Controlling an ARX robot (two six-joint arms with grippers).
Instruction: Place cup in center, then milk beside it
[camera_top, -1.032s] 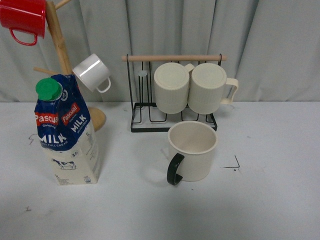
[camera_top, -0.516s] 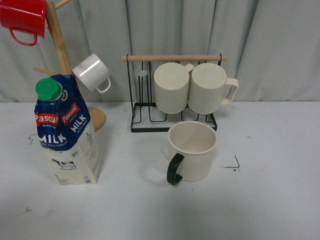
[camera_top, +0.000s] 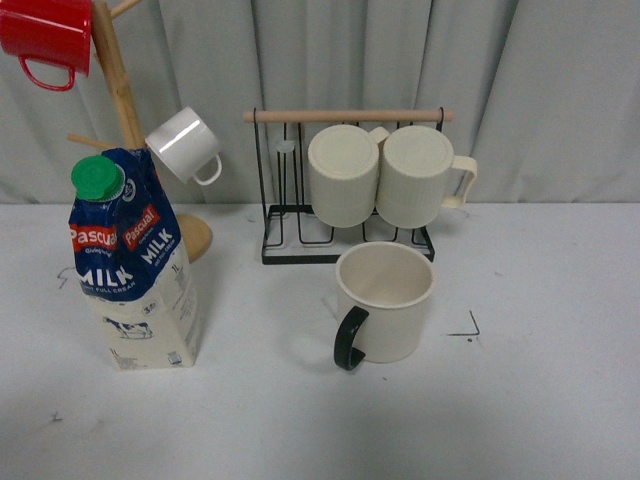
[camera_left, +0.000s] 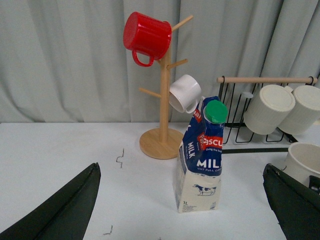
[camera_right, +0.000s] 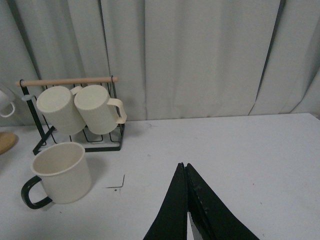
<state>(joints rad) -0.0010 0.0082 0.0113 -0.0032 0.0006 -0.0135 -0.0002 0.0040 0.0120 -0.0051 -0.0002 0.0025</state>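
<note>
The cup (camera_top: 385, 302), a wide cream mug with a black handle, stands upright mid-table, in front of the wire rack; it also shows in the right wrist view (camera_right: 61, 171) and at the edge of the left wrist view (camera_left: 304, 161). The milk carton (camera_top: 132, 265), blue top, green cap, stands upright at the left; it shows in the left wrist view (camera_left: 201, 159). My left gripper (camera_left: 182, 200) is open and empty, its fingers wide apart on either side of the carton, back from it. My right gripper (camera_right: 183, 167) is shut and empty, right of the cup.
A black wire rack (camera_top: 345, 190) with two ribbed cream mugs stands behind the cup. A wooden mug tree (camera_top: 120, 90) at the back left holds a red mug (camera_top: 45, 35) and a small white mug (camera_top: 185, 145). Grey curtain behind. Neither arm shows in the front view.
</note>
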